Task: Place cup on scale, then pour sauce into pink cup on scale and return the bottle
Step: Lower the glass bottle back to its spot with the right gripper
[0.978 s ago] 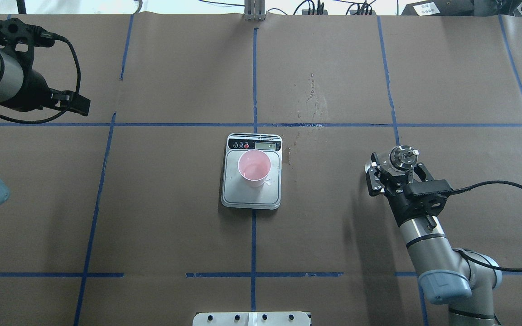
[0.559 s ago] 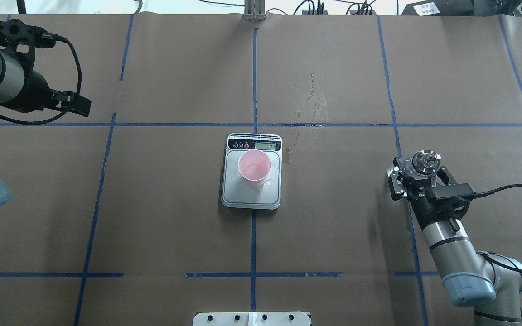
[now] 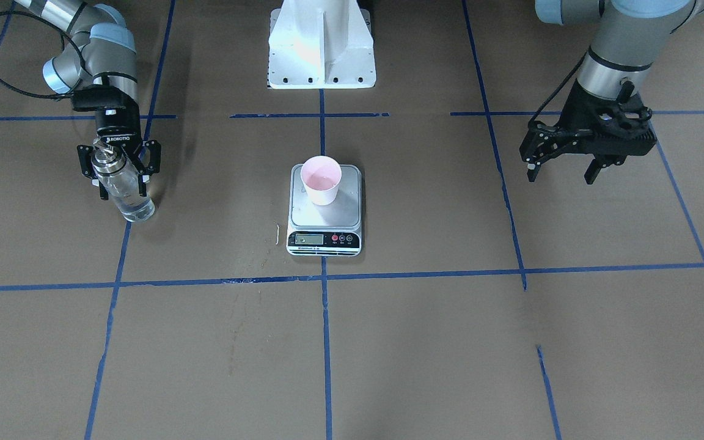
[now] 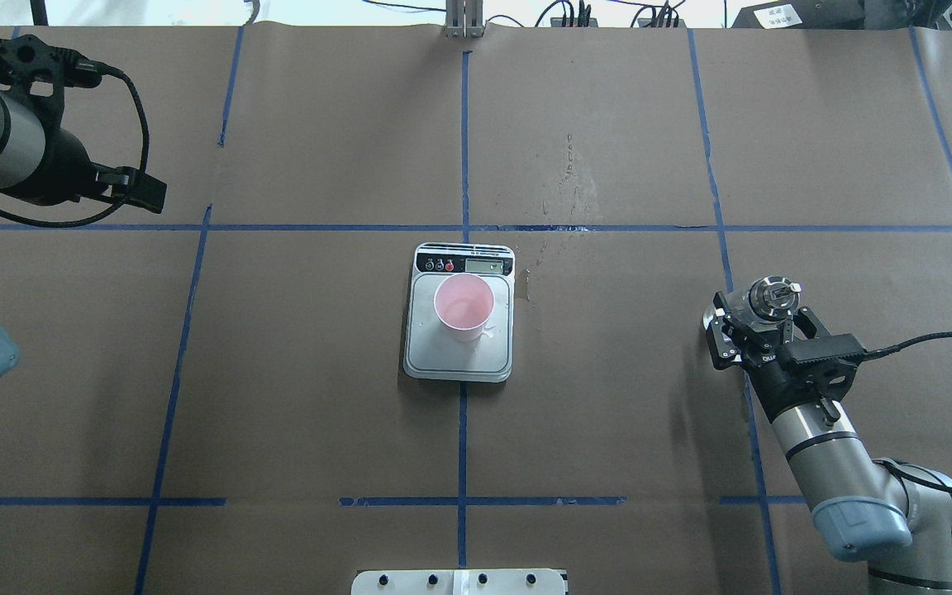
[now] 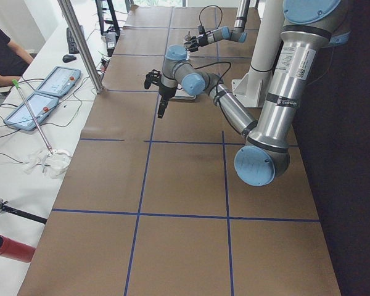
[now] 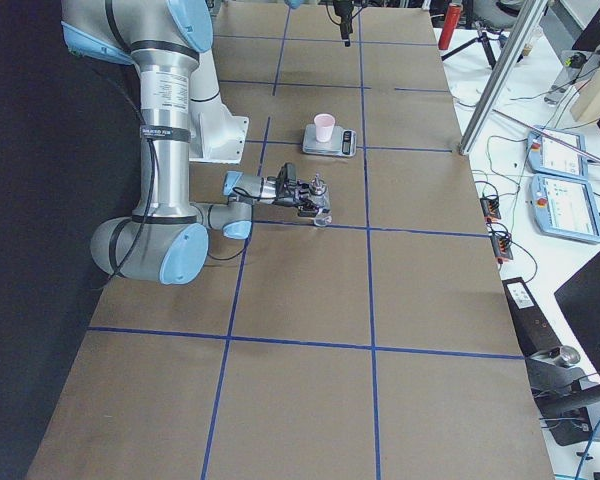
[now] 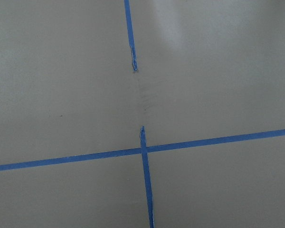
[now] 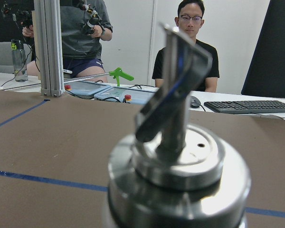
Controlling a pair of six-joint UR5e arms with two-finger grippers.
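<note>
The pink cup [image 3: 321, 179] [image 4: 464, 307] stands upright on the silver scale [image 3: 352, 208] [image 4: 435, 355] at the table's middle, with a little clear liquid in it. Far out on the robot's right, my right gripper [image 3: 121, 177] [image 4: 761, 330] is shut on the clear glass bottle [image 3: 124, 189] [image 4: 776, 296] just below its silver cap; the bottle is upright with its base at the table. Its spout [image 8: 180, 95] fills the right wrist view. My left gripper [image 3: 563, 171] hangs open and empty above the table on the other side.
The white robot base [image 3: 321, 43] sits behind the scale. Wet spots [image 4: 525, 285] mark the brown paper beside the scale, and a drip [image 4: 490, 333] lies on its platform. Seated people [image 8: 187, 42] and tablets [image 6: 565, 190] are beyond the table's far edge.
My right gripper carried the bottle further to the robot's right and slightly back toward the robot, then nearly stopped. The cup, scale and left arm stayed put.
</note>
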